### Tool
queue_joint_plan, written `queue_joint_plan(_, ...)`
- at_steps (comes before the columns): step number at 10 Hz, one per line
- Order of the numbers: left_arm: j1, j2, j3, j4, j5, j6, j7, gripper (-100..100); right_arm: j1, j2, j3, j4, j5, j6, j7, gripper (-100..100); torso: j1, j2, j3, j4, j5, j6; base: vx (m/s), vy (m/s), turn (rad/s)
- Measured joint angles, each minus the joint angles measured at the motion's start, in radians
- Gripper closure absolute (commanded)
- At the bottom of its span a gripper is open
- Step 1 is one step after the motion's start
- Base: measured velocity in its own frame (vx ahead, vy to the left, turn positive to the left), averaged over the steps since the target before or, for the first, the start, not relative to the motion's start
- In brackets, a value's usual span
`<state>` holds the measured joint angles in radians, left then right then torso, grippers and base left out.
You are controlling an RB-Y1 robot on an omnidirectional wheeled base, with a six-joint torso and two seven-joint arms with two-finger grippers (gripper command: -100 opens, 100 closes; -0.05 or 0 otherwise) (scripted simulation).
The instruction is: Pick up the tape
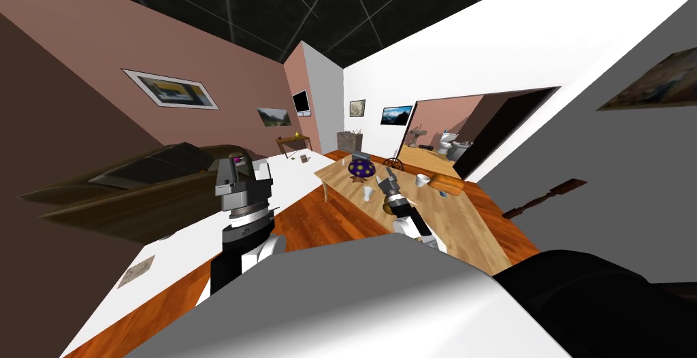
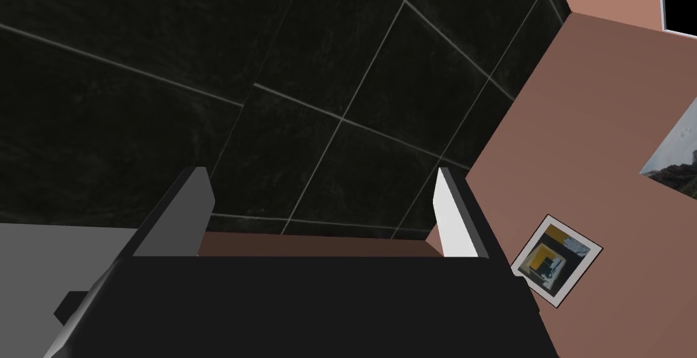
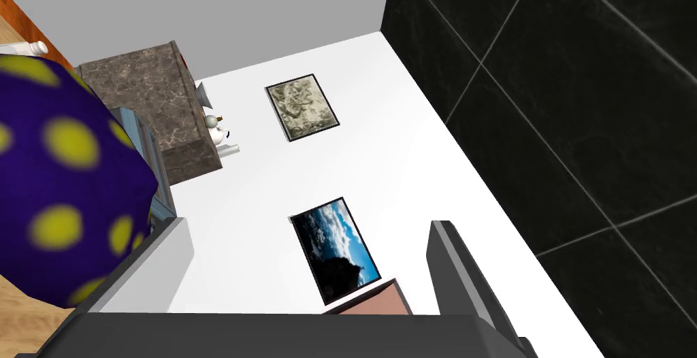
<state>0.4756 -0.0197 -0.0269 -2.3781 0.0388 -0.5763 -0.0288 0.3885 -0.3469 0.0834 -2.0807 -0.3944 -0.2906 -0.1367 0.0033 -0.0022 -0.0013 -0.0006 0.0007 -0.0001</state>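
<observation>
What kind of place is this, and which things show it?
Probably a living and dining room in a house: a long wooden table, a dark sofa and a framed picture on the wall. A toilet shows through an opening beyond.

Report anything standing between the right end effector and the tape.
I cannot tell which item is the tape. The purple, yellow-spotted object sits close beside the open right end effector above the wooden table; nothing lies between its fingers.

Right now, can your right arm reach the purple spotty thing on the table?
Probably yes: the open right gripper hovers close beside the purple spotty thing, with nothing between them.
</observation>
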Motion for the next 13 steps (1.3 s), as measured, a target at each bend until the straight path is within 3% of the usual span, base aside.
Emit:
queue_joint_plan(5,0.0,0.0,0.0,0.0,0.0,0.0,0.0,0,-0.031,-0.106,-0.007,0.104,-0.127,0.063,-0.104,-100,-0.001,-0.001,-0.001,0.0,0.0,0.0,0.048,0.047,0.079)
queue_joint_plan(13,0.0,0.0,0.0,0.0,0.0,0.0,0.0,0,-0.069,-0.279,-0.032,0.282,-0.359,0.214,-0.291,-100,-0.001,-0.001,-0.001,0.0,0.0,0.001,0.059,0.033,0.088)
